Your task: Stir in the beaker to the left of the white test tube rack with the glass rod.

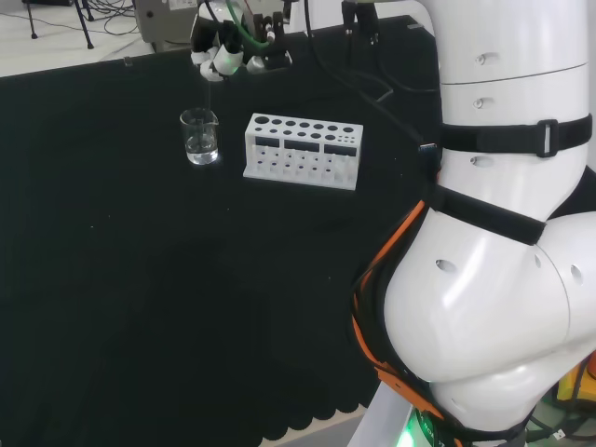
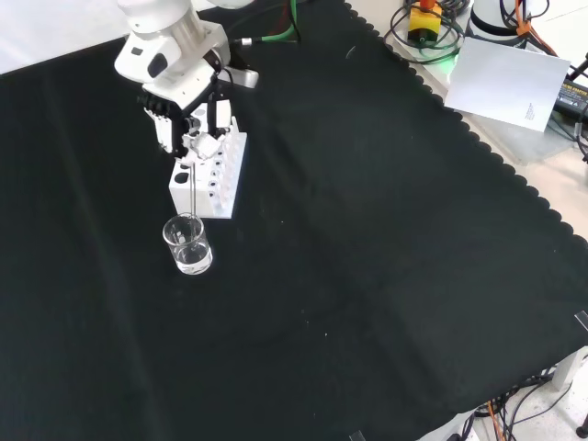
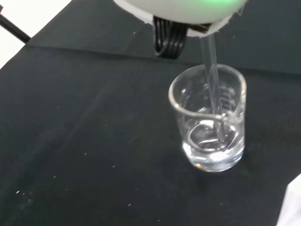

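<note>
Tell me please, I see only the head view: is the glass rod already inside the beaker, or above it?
Observer: Inside. In the wrist view the glass rod goes down past the rim of the beaker and its tip is in the clear liquid.
Operator: Is the hand really holding the rod?
Observer: Yes. In the front view the hand has its fingers curled round the top of the rod, which hangs straight down into the beaker.
Operator: How full is the beaker?
Observer: The wrist view shows liquid in the lower part, well under the rim.
Operator: Is the rack touching the beaker?
Observer: No. The front view shows black cloth between the white test tube rack and the beaker.
</note>
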Action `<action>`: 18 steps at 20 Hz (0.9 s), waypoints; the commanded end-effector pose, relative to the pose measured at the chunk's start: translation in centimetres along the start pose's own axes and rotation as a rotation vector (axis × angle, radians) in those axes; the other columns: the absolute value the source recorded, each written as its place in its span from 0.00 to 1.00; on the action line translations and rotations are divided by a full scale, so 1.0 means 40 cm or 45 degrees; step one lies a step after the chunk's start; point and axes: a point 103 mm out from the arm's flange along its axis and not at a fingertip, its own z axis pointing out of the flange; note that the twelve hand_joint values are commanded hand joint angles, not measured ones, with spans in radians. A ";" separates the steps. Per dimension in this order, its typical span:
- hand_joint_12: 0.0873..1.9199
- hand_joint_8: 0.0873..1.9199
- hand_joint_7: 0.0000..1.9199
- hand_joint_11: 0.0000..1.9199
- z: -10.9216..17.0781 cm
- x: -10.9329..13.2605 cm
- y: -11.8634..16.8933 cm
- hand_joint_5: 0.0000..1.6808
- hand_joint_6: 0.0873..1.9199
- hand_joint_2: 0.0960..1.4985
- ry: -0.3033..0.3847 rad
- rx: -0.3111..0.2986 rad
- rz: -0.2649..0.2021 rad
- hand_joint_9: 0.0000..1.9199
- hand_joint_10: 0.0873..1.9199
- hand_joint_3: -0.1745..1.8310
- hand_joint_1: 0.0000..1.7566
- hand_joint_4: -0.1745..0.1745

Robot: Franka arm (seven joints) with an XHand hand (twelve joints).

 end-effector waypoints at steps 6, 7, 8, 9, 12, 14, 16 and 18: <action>0.41 0.62 0.60 0.92 -0.050 0.162 0.116 0.63 0.40 0.43 -0.046 -0.053 -0.145 0.89 0.47 0.47 0.74 0.00; 0.41 0.62 0.60 0.92 -0.052 0.163 0.122 0.63 0.40 0.43 -0.051 -0.055 -0.148 0.89 0.47 0.47 0.74 0.00; 0.41 0.62 0.60 0.92 -0.056 0.162 0.129 0.63 0.40 0.43 -0.054 -0.057 -0.148 0.89 0.47 0.47 0.74 0.00; 0.41 0.62 0.60 0.92 -0.058 0.158 0.134 0.62 0.40 0.43 -0.054 -0.059 -0.144 0.89 0.47 0.47 0.74 0.00; 0.41 0.62 0.60 0.92 -0.063 0.129 0.144 0.62 0.40 0.43 -0.061 -0.051 -0.125 0.89 0.47 0.47 0.74 0.00; 0.41 0.62 0.60 0.92 -0.066 0.098 0.141 0.62 0.40 0.43 -0.060 -0.053 -0.102 0.89 0.47 0.47 0.74 0.00; 0.41 0.62 0.60 0.92 -0.066 0.061 0.133 0.62 0.40 0.43 -0.058 -0.053 -0.074 0.89 0.47 0.46 0.74 0.00; 0.41 0.62 0.60 0.92 -0.066 0.024 0.122 0.62 0.40 0.43 -0.055 -0.053 -0.046 0.89 0.47 0.46 0.74 0.00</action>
